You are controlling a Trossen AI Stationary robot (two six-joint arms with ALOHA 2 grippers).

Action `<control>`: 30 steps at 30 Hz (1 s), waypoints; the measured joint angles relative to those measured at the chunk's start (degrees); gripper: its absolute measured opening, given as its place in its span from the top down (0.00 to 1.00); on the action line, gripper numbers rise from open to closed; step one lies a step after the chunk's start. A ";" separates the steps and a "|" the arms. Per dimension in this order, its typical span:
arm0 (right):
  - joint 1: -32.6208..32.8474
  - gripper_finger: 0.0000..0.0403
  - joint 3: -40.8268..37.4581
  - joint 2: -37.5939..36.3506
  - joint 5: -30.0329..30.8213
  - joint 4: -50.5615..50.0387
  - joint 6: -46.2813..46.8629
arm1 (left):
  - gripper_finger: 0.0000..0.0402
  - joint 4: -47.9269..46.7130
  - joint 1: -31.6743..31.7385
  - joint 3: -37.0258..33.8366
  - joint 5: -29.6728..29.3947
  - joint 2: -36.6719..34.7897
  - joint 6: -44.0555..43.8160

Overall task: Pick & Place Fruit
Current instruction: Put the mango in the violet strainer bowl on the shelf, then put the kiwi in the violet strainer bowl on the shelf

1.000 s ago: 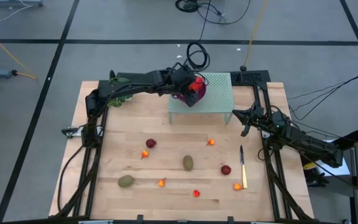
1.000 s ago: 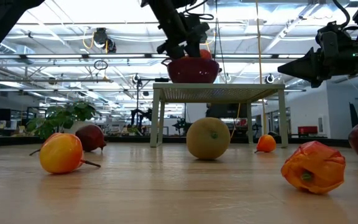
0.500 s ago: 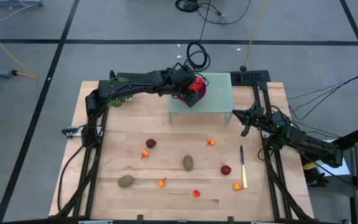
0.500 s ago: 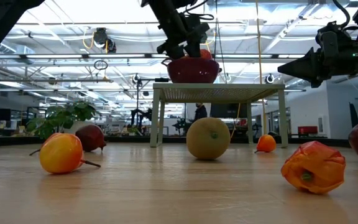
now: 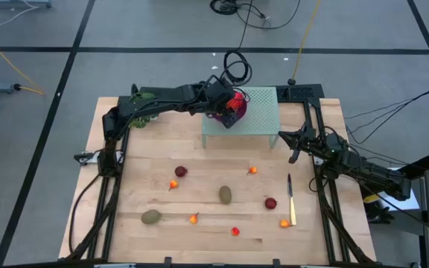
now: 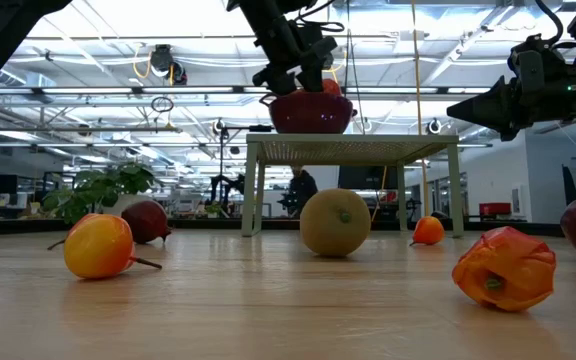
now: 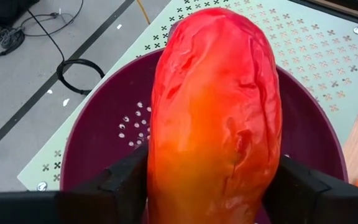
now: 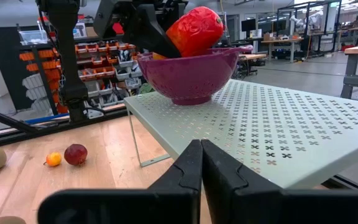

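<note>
Left pincer (image 7: 213, 186) gripping big red fruit (image 7: 216, 106) over purple bowl (image 7: 98, 137) on rack (image 5: 263, 112) at desk's (image 5: 147, 152) far edge, right pincer (image 8: 201, 163) waiting clenched beside rack.

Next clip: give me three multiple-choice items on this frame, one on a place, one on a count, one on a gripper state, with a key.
1. Where is the purple perforated bowl?
A. on the pale green perforated metal stand
B. on the wooden table
C. on the floor

2. How many brown-green kiwi-like ovals lie on the wooden table?
A. none
B. two
C. five

3. What is the left gripper doing?
A. hanging open over the slim yellow-handled knife
B. shut on the large orange-red oval fruit over the bowl
C. resting on the tabletop

Key: 1 A, the bowl stands on the stand's top in the right wrist view. 2 B, one and another in the high view. 3 B, its fingers flank the fruit in the left wrist view.
</note>
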 joint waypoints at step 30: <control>0.00 1.00 0.01 0.00 -0.02 0.02 0.00 | 0.44 -2.06 -0.12 -0.02 -1.73 -13.91 -0.14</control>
